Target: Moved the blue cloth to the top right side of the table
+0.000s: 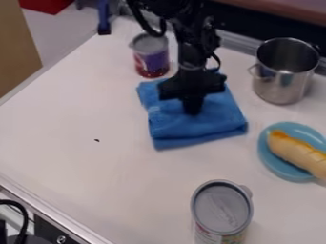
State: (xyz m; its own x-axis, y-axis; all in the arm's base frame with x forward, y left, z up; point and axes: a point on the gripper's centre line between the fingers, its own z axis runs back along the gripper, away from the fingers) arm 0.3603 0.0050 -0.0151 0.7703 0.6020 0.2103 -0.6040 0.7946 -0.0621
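Purple-labelled can (pixel 151 59), metal pot (pixel 279 89) and bread (pixel 296 155) on a blue plate (pixel 278 167) sit near the blue cloth (pixel 200 129) at the table's (pixel 76 112) upper middle, where your gripper (pixel 193 112) touches it, fingers together, though you can't tell whether they pinch it.

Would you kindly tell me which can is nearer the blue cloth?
The purple-labelled can, right beside the blue cloth; the other can stands farther off, lower in view.

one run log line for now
end effector: at folded blue cloth | cloth: upper middle of white table, left of round light-blue plate | grasp: unclear
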